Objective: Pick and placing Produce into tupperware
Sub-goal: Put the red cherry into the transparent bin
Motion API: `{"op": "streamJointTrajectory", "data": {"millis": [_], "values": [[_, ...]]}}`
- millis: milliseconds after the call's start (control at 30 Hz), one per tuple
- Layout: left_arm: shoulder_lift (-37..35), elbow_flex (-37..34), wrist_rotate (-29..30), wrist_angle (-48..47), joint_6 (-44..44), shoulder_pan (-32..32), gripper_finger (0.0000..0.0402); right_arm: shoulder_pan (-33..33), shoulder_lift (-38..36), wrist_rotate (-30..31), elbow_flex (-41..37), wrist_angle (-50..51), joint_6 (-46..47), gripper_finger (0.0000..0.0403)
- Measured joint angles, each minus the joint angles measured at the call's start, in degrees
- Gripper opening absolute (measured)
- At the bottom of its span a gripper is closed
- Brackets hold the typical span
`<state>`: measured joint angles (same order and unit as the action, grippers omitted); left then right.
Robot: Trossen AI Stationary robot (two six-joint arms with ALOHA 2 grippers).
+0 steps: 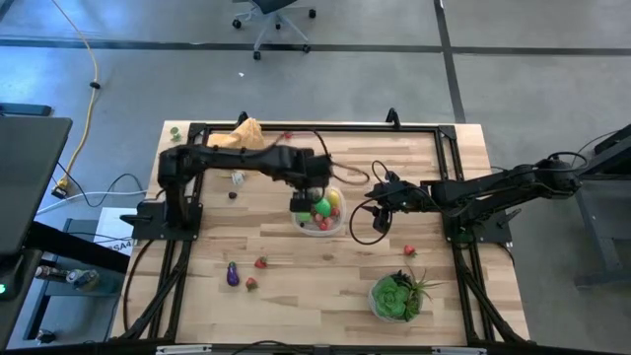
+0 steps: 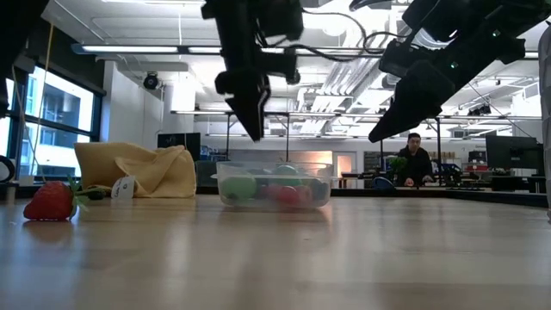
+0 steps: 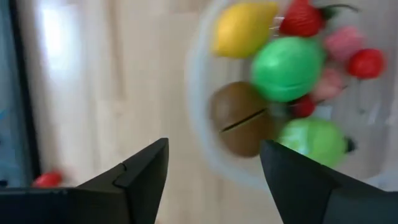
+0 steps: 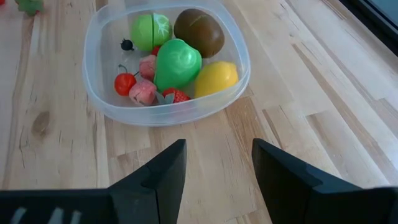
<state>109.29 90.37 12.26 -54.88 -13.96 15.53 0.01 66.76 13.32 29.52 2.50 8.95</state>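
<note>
Directly above the tupperware (image 1: 322, 219), the left claw (image 1: 304, 205) hangs with fingers apart and empty; the right claw (image 1: 379, 211), also parted and empty, waits just right of it. Inside lie a lemon (image 4: 215, 78), a green pear, a lime-green cut fruit, a kiwi (image 4: 199, 31) and red berries. Loose strawberries (image 1: 260, 262) and an eggplant (image 1: 233, 275) lie nearer on the tabletop (image 1: 296, 286), toward the left arm's side.

I see a table (image 4: 323, 130) of pale wood planks, smooth with a soft shine. The tupperware (image 4: 99, 93) is clear, glossy plastic. The produce (image 4: 177, 62) inside looks like smooth, shiny plastic. The cloth (image 2: 159, 172) is matt, wrinkled fabric. My fingers (image 4: 155, 180) are matt black.
</note>
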Motion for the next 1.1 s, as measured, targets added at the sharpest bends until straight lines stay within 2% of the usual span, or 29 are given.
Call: {"op": "streamJointTrajectory", "data": {"millis": [200, 400, 667, 800, 1100], "values": [[-2.6, 0.0, 0.1, -0.1, -5.3, 9.4, 0.0237, 0.0, 0.0, 0.0, 0.0, 0.0, 0.0, 0.0176], [-1.1, -0.1, -4.8, 1.9, -6.3, 21.4, 0.0237, 0.0, 0.0, 0.0, 0.0, 0.0, 0.0, 0.0176], [2.0, 0.0, -9.2, 6.6, 5.3, 32.2, 0.0238, 0.0, 0.0, 0.0, 0.0, -0.2, 0.0, 0.0176], [5.0, 0.0, -11.2, 9.0, 10.9, 34.6, 0.0239, 0.0, 0.0, 0.0, 0.0, -0.1, 0.0, 0.0176], [11.0, 0.0, -11.0, 15.4, 18.6, 34.8, 0.0239, 0.0, 0.0, 0.0, 0.0, 0.0, 0.0, 0.0176]]}}
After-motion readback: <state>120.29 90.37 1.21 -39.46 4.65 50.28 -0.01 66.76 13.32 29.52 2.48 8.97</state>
